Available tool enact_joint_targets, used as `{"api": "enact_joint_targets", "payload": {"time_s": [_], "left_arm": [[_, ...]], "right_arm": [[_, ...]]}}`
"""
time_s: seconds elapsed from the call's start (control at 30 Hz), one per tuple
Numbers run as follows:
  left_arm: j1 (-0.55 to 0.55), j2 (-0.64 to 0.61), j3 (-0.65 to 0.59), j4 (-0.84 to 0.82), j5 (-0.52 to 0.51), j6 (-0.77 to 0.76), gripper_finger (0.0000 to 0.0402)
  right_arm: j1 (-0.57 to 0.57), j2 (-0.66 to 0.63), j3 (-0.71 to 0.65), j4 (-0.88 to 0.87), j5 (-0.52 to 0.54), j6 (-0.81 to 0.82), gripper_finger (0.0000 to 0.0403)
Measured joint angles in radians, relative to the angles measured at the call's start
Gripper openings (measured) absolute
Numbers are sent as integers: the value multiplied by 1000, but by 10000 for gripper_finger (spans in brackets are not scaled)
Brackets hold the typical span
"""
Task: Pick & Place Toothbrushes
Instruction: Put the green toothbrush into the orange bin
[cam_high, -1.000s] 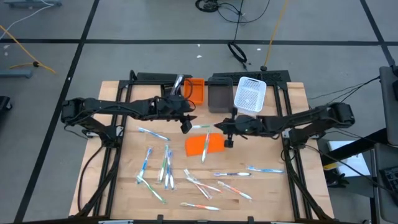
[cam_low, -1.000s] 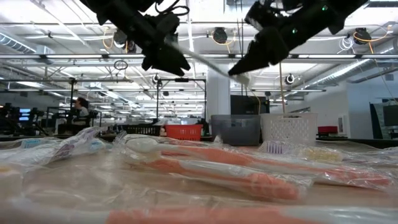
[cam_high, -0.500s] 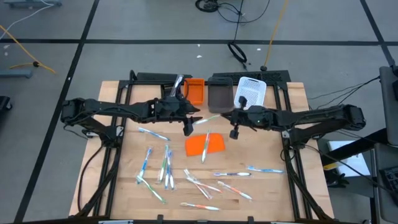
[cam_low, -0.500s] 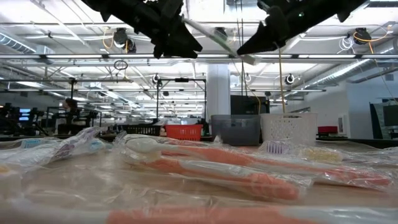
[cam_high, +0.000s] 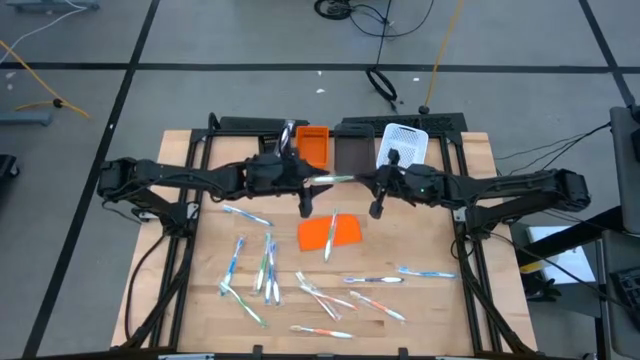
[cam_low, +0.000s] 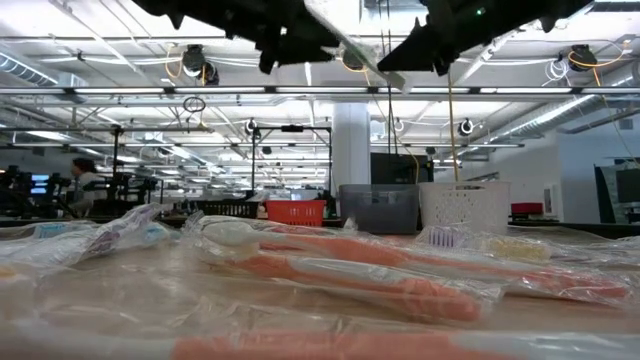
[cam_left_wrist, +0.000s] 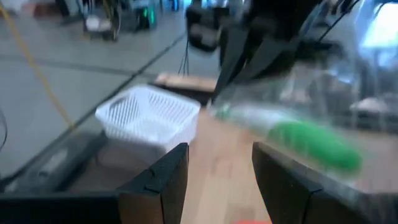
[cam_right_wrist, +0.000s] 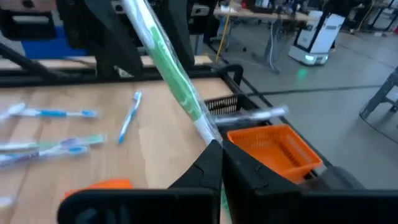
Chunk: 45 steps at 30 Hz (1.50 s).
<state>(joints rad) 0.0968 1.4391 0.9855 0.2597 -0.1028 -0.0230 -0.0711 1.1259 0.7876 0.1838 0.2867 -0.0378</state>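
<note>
Both arms reach toward the middle of the high view and meet in its upper centre. The left arm stretches in from the left edge, its left gripper (cam_high: 303, 183) raised off the table with its fingers (cam_left_wrist: 163, 186) parted. The right arm stretches in from the right edge, its right gripper (cam_high: 378, 186) facing the left one, fingers (cam_right_wrist: 208, 171) pressed tight together. In the low view both grippers hang along the top edge.

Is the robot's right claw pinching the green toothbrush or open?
Pinching. The right gripper has its fingers pressed together on the green toothbrush, held above the table.
</note>
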Motion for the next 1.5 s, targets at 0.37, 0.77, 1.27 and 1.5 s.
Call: {"api": "enact_joint_targets", "payload": {"time_s": [0.37, 0.77, 1.27, 1.5], "left_arm": [[-27, 0, 0, 166, -2, 55, 146], [-25, 0, 0, 162, -12, 69, 13], [-26, 0, 0, 141, -20, 59, 5], [-11, 0, 0, 92, -37, 47, 5]], "right_arm": [[-2, 63, 0, 91, 0, 1, 0], [-2, 61, 0, 132, -3, -7, 0], [-1, 60, 0, 119, -2, -28, 18], [-2, 60, 0, 119, 7, -34, 94]]}}
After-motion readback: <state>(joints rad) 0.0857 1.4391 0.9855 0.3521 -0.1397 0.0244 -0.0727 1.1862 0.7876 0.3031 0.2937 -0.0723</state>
